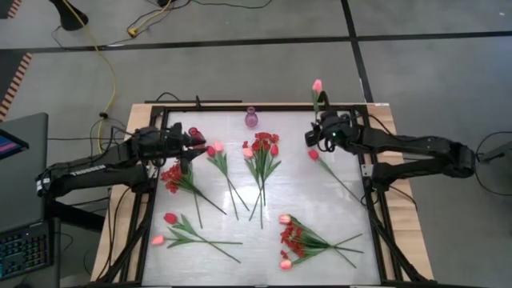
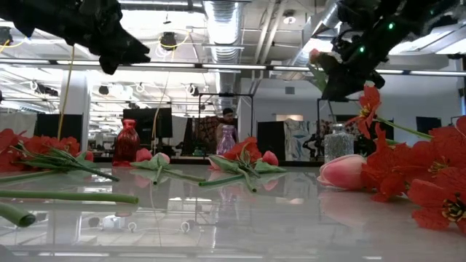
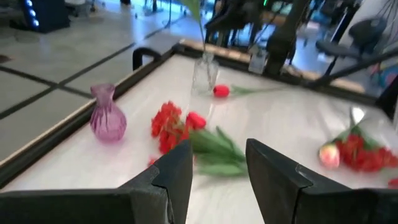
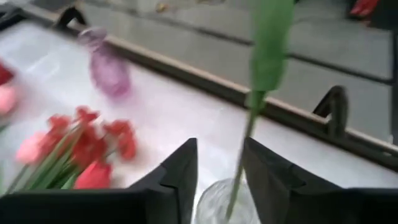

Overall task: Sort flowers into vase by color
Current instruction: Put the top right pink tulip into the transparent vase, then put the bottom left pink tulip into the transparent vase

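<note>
Flowers lie scattered over my white desk (image 1: 320,208); one pink tulip (image 1: 318,86) stands upright in the clear vase (image 4: 225,202) at the far right corner, its green stem (image 4: 244,148) rising between the fingers of my right tool (image 4: 219,167); the fingers stand a little apart on either side of the stem, and I cannot tell whether they touch it; the clear vase sits directly under that tool.

The purple vase (image 1: 251,118) stands at the middle of the far edge and holds nothing; the red vase (image 1: 193,133) stands at the far left, just beside my left tool (image 3: 217,171), and I cannot tell what is in it.

My left tool hovers above the desk with its fingers parted and nothing between them; past them lies a mixed bunch (image 3: 180,127) of red blossoms and a red bud with green leaves, near the purple vase.

A red tulip (image 1: 314,154) lies on the desk just beside my right tool, its stem running toward the near right; a red spray (image 1: 172,176) and a red and a pink bud (image 1: 216,148) lie near my left tool; a bunch with red sprays (image 1: 294,240) and a pair of tulips (image 1: 170,218) lie along the near side, well apart from both tools.
</note>
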Controlling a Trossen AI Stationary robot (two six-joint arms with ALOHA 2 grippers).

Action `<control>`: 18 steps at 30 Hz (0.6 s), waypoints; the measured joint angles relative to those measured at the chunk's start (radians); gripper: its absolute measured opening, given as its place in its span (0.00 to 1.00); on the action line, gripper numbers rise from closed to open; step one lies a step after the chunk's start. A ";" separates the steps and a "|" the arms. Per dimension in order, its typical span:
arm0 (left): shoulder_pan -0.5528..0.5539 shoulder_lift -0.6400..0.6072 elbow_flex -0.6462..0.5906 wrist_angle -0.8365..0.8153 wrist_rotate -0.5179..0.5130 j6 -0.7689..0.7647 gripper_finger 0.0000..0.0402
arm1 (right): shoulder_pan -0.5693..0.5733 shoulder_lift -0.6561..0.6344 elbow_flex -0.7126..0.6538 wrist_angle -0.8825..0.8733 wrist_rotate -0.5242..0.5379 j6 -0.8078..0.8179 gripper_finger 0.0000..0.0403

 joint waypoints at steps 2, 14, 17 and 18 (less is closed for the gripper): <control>-0.003 0.000 0.000 -0.051 0.008 0.019 0.34 | 0.000 0.000 0.058 -0.102 -0.062 0.000 0.45; -0.042 0.007 0.041 -0.157 0.145 -0.107 0.34 | 0.043 0.000 0.342 -0.614 -0.404 0.086 0.54; -0.069 0.015 0.082 -0.262 0.140 -0.108 0.34 | 0.084 0.000 0.373 -0.668 -0.485 0.124 0.54; -0.081 0.020 0.095 -0.284 0.140 -0.111 0.34 | 0.099 0.000 0.376 -0.674 -0.504 0.139 0.54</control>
